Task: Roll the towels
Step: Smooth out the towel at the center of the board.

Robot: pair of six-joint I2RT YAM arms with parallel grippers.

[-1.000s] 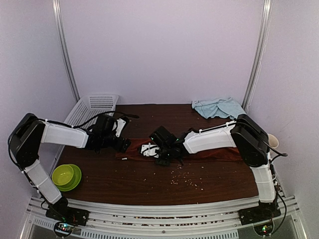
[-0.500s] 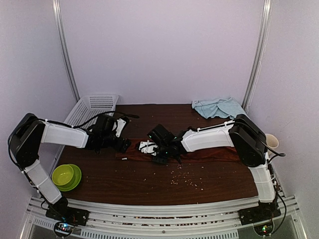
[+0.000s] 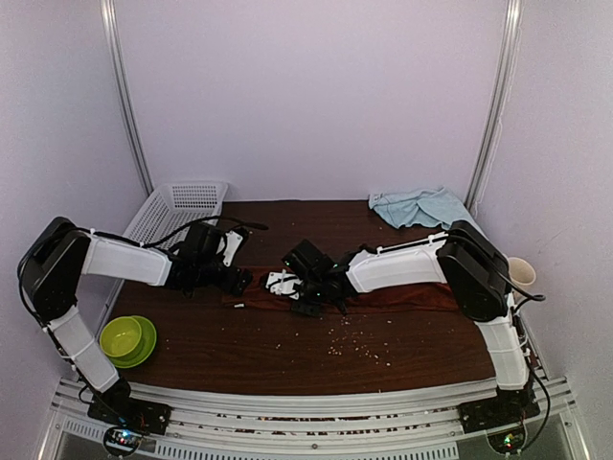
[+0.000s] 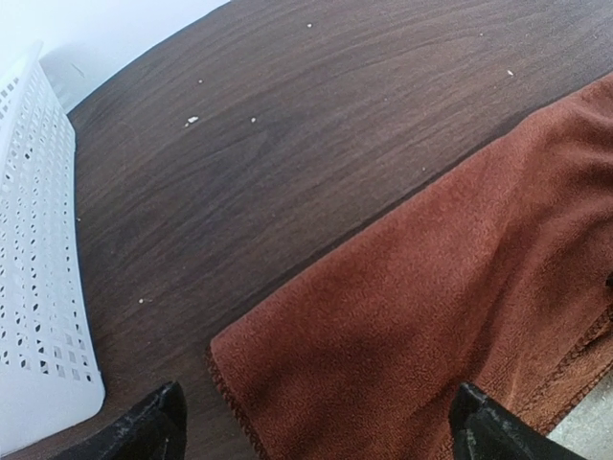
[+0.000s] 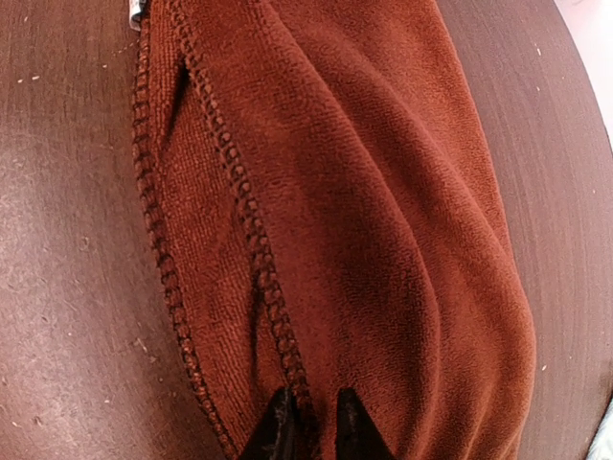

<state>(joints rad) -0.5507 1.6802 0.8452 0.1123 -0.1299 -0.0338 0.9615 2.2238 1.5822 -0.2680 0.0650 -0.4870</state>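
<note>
rust-red towel (image 3: 417, 297), pale blue towel (image 3: 419, 206), lime-green bowl (image 3: 127, 338), white basket (image 3: 172, 206)

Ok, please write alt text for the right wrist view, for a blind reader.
A rust-red towel, bunched into long folds with stitched hems, lies on a dark wooden table; the right pincer pinches a hem at the bottom edge.

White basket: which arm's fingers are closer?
Left. The left fingers sit open over the rust-red towel end, right beside the white basket; the right fingers pinch the towel farther along, toward mid-table.
</note>
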